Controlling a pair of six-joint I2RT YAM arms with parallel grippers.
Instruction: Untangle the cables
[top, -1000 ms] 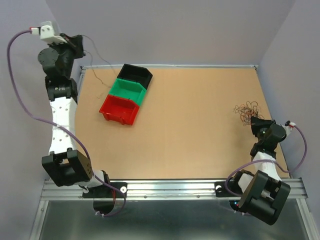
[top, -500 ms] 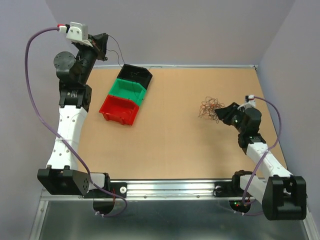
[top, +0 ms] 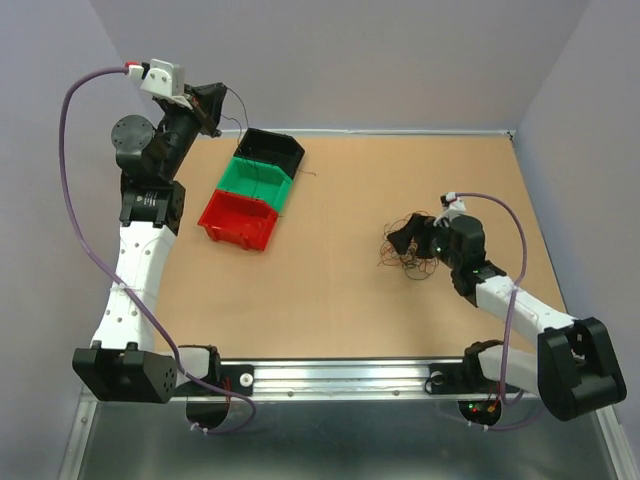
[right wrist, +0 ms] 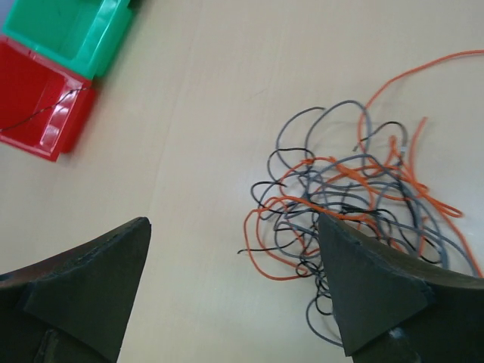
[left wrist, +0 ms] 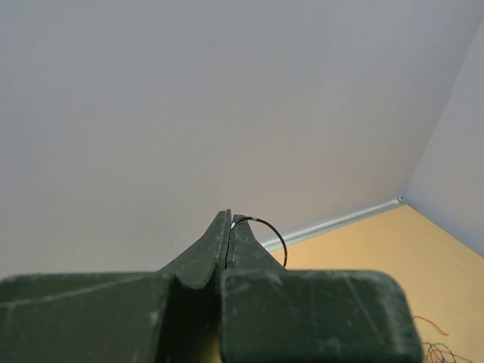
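Right gripper (top: pixel 408 237) swung left and popped wide open, holding nothing; tangled bunch of thin orange, grey, black wires (right wrist: pixel 355 204) lies beneath it. Left gripper (left wrist: pixel 229 219) still pinching 1 thin black wire (left wrist: pixel 272 231).

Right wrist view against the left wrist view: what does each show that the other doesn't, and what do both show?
Only the right wrist view: the open right gripper at the tangled cables, plus the red bin and green bin. Only the left wrist view: the left gripper shut on one black wire, with the wall behind it. Both: the tan table. The left wrist view also catches a few orange strands at its lower right corner.
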